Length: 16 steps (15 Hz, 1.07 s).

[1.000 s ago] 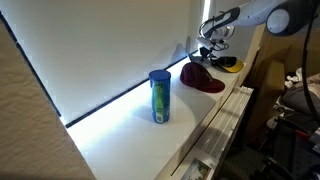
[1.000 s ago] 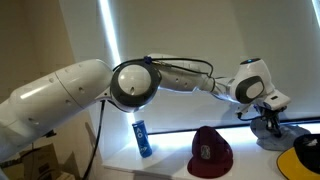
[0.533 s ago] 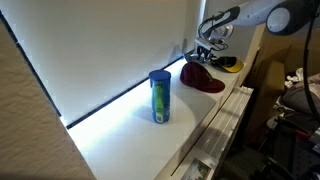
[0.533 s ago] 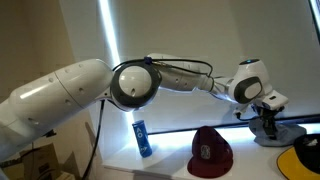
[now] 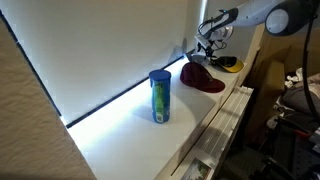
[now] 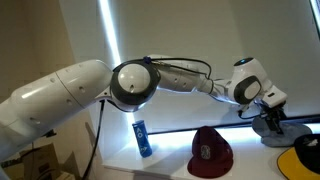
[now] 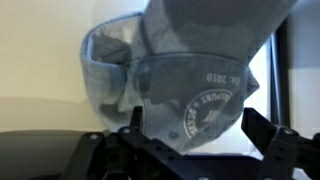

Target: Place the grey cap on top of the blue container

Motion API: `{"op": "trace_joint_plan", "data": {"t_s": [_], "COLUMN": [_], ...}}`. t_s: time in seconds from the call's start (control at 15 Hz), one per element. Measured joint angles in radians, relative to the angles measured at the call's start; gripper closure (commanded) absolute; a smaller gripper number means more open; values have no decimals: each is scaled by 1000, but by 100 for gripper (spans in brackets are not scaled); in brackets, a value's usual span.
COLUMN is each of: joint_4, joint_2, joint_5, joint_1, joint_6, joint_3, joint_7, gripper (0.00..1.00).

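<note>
The grey cap (image 7: 190, 60) fills the wrist view, with a round printed label on its underside. It lies at the far end of the ledge in an exterior view (image 6: 279, 132). My gripper (image 7: 196, 130) stands open right over it, one dark finger (image 7: 133, 122) on each side of the fabric and not pinching it. Both exterior views show the gripper (image 5: 208, 47) (image 6: 270, 110) at the ledge's far end. The blue container (image 5: 160, 97) (image 6: 143, 138) stands upright on the white ledge, well away from the gripper, with a green-yellow label and its lid bare.
A dark red cap (image 5: 201, 77) (image 6: 210, 152) lies on the ledge between the blue container and the gripper. A yellow and black cap (image 5: 230, 65) (image 6: 307, 155) lies beyond it. The ledge (image 5: 130, 135) runs along a bright window, with an open drop on its other side.
The gripper's fingers have spread from shut to open over the grey cap, and the wrist has risen a little. The blue container and the dark red cap have not moved.
</note>
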Motion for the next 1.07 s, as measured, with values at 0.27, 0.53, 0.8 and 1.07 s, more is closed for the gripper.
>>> {"op": "trace_joint_plan", "data": {"t_s": [0.27,0.53,0.8,1.07], "joint_4": [-7,-7,5,25], "joint_2": [-6,-8,-7,-4], "joint_5": [1,1,35,67], "joint_1": [-15,-39,-70,-128], "joint_6": [88,87,103,108], "joint_3": [-60,-62,16,124], "joint_7": [53,48,-45,-167], "gripper": [0,0,0,0]}}
